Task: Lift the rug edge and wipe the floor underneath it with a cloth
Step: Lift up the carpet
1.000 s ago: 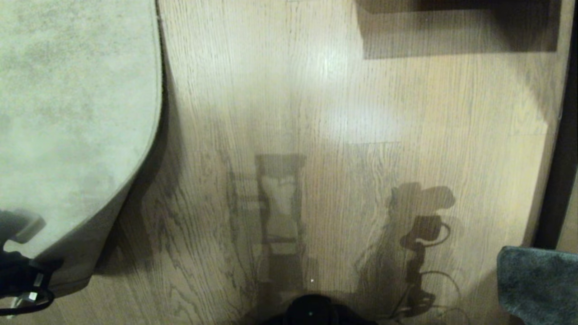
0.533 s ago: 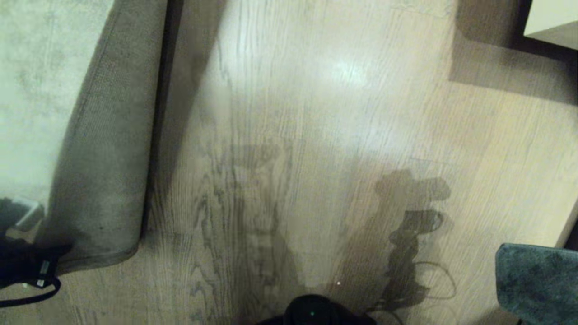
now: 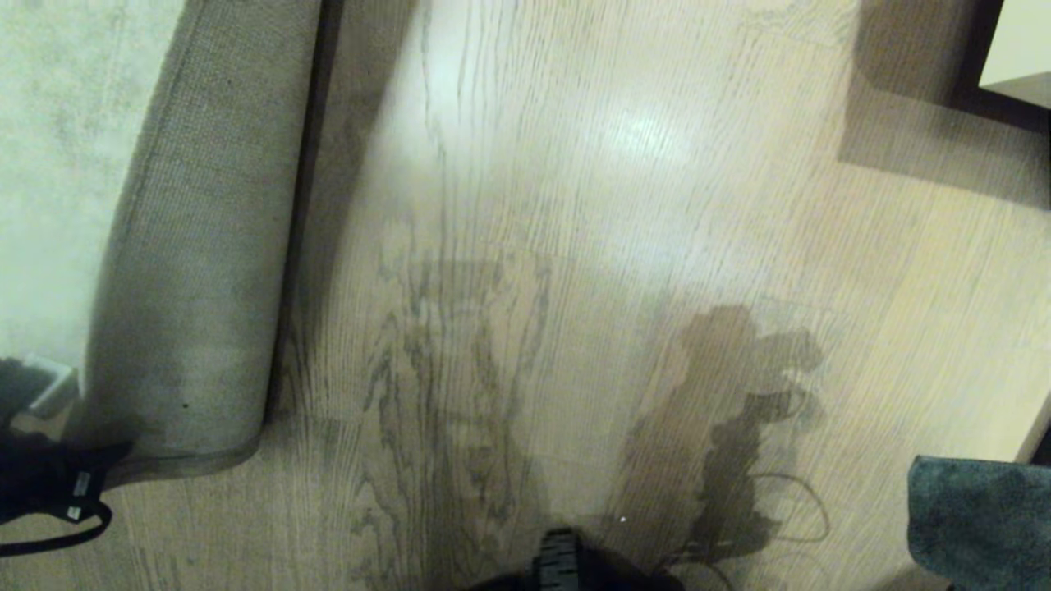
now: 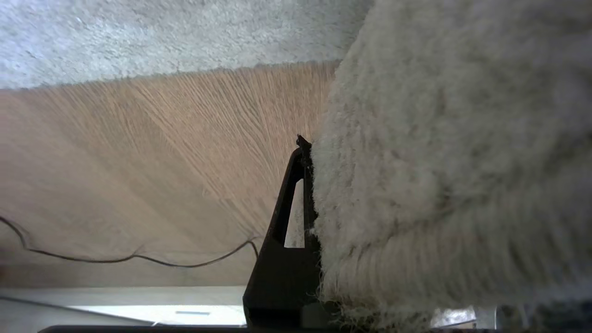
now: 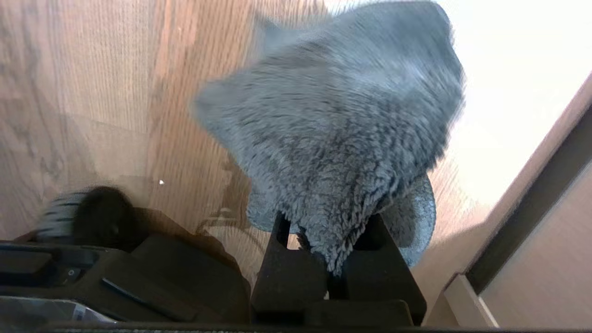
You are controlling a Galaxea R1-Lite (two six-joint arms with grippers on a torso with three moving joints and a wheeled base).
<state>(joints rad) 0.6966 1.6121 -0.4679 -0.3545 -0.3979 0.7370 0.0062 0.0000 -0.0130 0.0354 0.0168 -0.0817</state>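
The rug edge (image 3: 197, 279) is lifted and folded back at the left of the head view, with its woven underside facing up. My left gripper (image 3: 78, 472) is shut on the rug's near corner. In the left wrist view one black finger (image 4: 296, 203) presses against the pale pile (image 4: 439, 162), and the other finger is hidden behind it. The floor (image 3: 575, 205) is bare wood-grain plank with a sheen. The dark teal-grey cloth (image 3: 977, 517) hangs at the lower right, pinched in my shut right gripper (image 5: 330, 259) a little above the floor.
The flat part of the rug (image 3: 57, 164) fills the far left. A pale piece of furniture (image 3: 1018, 49) casts a shadow at the top right. A skirting board (image 5: 532, 208) runs close to the right gripper. My dark base (image 3: 575, 566) sits at the bottom centre.
The head view has swung, shifting the whole scene. The held rug edge has rolled further over and its woven underside now shows. The cloth stays in the right gripper.
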